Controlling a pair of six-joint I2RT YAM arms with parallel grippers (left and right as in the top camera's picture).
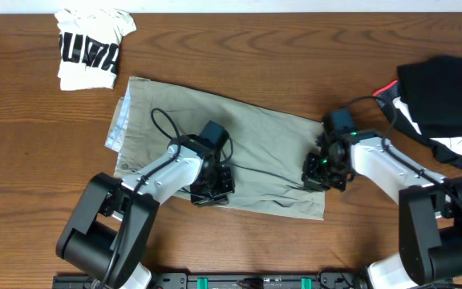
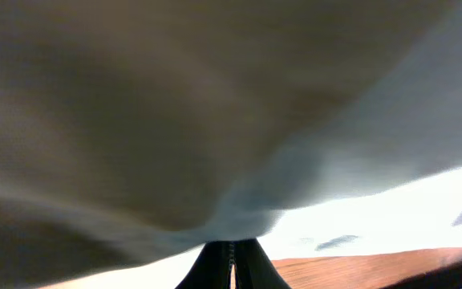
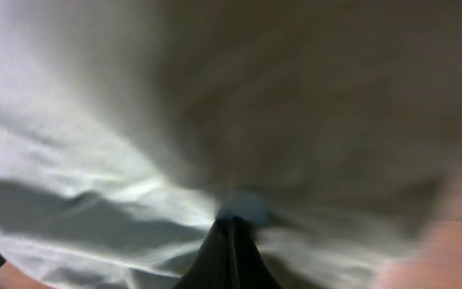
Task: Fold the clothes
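Nearest to the robot, the left gripper (image 2: 231,250) is clenched on the near long edge of the shorts (image 1: 247,140), about halfway along it. In its wrist view the khaki cloth spreads out from the closed fingertips and fills almost the whole view. The right gripper (image 3: 233,231) is also clamped on the cloth, close to the near right corner, and the fabric fans away from its tips in the same manner. The shorts lie spread nearly flat in the middle of the table (image 1: 239,48), running diagonally from far left to near right, with the lighter lining showing at the far left end. I judge that a fold of the near edge toward the far side is being prepared. Both pinches look small, so the cloth could slip out during a lift. I cannot tell whether each gripper holds both layers; with only the top one, the shorts would open and not fold. Uneven movement of the two arms would give a crooked crease. Farther away lie the white printed tee (image 1: 87,48) at the far left and the black clothes (image 1: 443,88) at the far right; a fold carried too far could push against the tee.
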